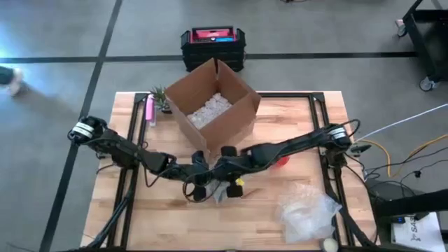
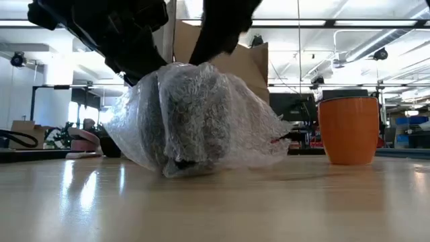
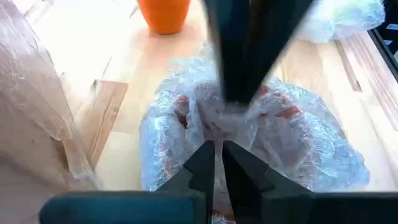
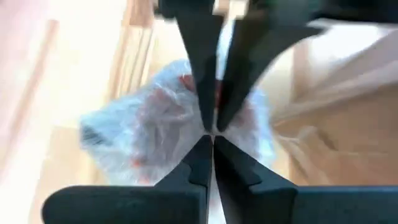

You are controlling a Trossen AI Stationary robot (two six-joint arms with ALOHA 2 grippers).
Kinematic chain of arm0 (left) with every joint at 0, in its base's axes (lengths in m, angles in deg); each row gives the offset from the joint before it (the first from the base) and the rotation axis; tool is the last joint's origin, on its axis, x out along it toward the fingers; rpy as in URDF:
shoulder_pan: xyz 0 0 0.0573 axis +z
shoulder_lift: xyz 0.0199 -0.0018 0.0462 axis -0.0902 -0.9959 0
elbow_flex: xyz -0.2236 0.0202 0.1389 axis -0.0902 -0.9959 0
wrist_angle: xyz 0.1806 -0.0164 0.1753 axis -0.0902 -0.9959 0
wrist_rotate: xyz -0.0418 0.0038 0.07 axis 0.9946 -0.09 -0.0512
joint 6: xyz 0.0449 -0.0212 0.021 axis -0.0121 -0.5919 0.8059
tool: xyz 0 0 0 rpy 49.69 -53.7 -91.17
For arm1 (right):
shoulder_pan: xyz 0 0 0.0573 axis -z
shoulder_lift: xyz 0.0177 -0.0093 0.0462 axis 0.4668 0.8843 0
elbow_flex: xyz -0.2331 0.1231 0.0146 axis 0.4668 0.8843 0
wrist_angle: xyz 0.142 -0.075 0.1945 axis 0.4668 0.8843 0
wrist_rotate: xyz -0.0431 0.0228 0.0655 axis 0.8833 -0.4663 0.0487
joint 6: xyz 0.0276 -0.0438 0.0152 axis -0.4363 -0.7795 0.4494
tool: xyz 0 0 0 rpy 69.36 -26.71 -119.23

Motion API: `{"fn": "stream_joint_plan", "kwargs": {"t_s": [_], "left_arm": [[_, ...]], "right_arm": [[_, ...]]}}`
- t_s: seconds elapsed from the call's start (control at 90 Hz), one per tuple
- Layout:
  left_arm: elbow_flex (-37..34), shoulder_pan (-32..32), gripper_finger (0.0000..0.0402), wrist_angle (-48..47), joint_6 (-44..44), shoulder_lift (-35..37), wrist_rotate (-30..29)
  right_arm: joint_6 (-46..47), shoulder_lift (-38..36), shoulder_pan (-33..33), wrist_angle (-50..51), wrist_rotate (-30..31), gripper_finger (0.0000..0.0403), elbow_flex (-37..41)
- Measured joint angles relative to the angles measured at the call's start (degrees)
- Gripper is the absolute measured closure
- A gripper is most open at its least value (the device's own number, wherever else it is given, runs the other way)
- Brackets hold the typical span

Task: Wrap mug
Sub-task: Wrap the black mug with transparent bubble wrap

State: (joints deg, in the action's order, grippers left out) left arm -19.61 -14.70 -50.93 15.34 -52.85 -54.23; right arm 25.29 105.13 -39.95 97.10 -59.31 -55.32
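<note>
1. High view: the butcher-block table (image 1: 175, 224) is seen from above. Both arms meet near its middle, just in front of the open cardboard box (image 1: 213, 108). The left gripper (image 1: 199, 183) and the right gripper (image 1: 225, 175) crowd together over the bubble-wrapped mug (image 1: 222, 190), which is mostly hidden under them. The box, filled with white packing material, stands close behind the grippers, so little room is left on that side. A loose heap of bubble wrap (image 1: 308, 215) lies near the front right corner. Bare tabletop is left open at the front left and along the front edge.

2. Low view: the bubble-wrapped mug (image 2: 195, 121) rests on the table, its plastic spread out on both sides. The dark arms come down onto its top. An orange cup (image 2: 348, 129) stands upright to one side, apart from the bundle, with a clear gap between them. Open tabletop stretches in front of the bundle.

3. Left wrist view: the left gripper (image 3: 217, 163) is nearly closed, its fingertips pinching the gathered wrap at the top of the bundle (image 3: 249, 137). The right arm's fingers descend onto the same gather from the opposite side. Red shows through the plastic. The orange cup (image 3: 165, 15) stands beyond, and the box wall runs close along one side.

4. Right wrist view: the right gripper (image 4: 210, 146) is likewise almost closed, its tips nipping the wrap at the crown of the bundle (image 4: 155, 118), tip to tip with the left arm's fingers.
</note>
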Motion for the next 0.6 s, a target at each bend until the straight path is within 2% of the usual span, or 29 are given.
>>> {"fn": "stream_joint_plan", "kwargs": {"t_s": [0.189, 0.4, 0.6], "left_arm": [[-0.07, -0.01, 0.0381, 0.07, 0.01, 0.33, 0.18], [-0.11, -0.02, 0.0381, 0.30, 0.03, 0.42, 0.42], [-0.13, -0.05, 0.0381, 0.81, 0.03, 0.78, 0.59]], "right_arm": [[1.45, -1.04, 0.00, 2.07, -0.42, 0.0401, 1.82], [1.45, 4.15, 0.00, -2.43, -0.99, 0.0401, 3.13], [0.84, 9.62, 0.05, -6.92, -4.11, 0.0401, 2.84]]}}
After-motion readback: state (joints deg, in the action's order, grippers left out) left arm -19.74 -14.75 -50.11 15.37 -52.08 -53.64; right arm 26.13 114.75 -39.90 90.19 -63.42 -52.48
